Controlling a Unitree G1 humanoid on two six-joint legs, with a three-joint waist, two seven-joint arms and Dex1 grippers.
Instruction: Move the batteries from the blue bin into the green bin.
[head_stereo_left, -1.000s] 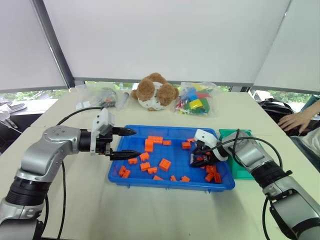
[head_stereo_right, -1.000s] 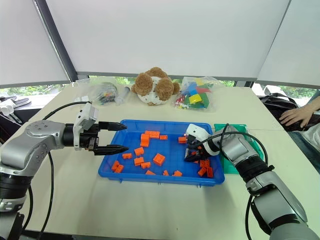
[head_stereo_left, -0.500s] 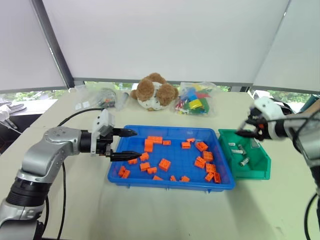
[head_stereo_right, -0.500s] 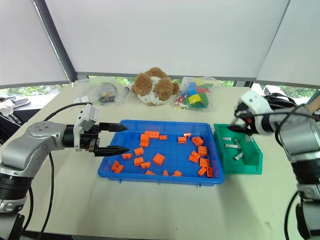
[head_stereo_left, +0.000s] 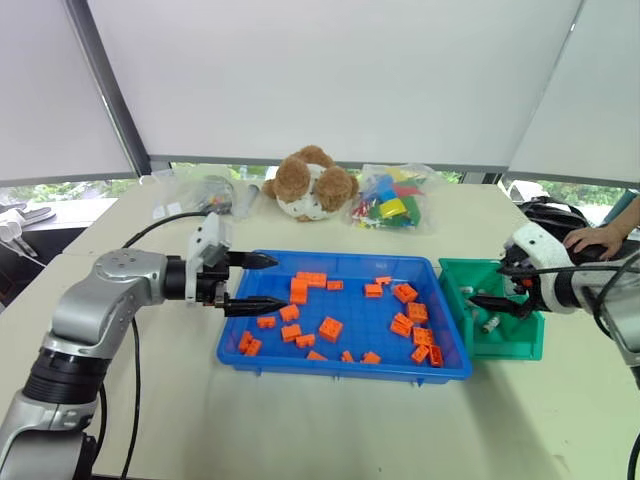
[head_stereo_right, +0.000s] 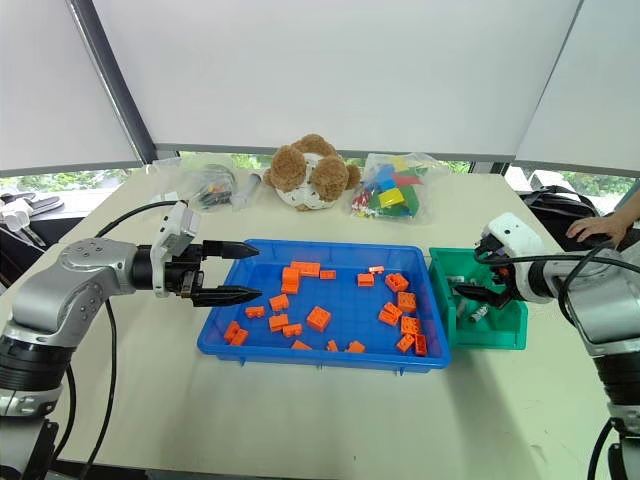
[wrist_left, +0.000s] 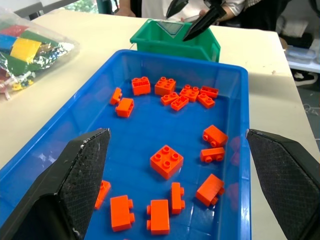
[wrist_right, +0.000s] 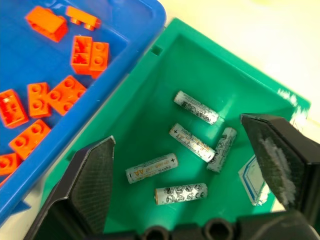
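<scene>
- My right tool (head_stereo_right: 478, 283) hangs just above the green bin (wrist_right: 150, 125), its fingers spread wide with nothing between them.
- I count five batteries (wrist_right: 193, 142) lying loose on that bin's floor.
- My left tool (head_stereo_left: 262, 282) sits over the left end of the blue bin (head_stereo_left: 262, 352), fingers apart and empty.
- On the blue bin's floor I see orange bricks (wrist_left: 166, 161) scattered about.
- Both bins stand side by side on the table (head_stereo_left: 300, 420).
</scene>
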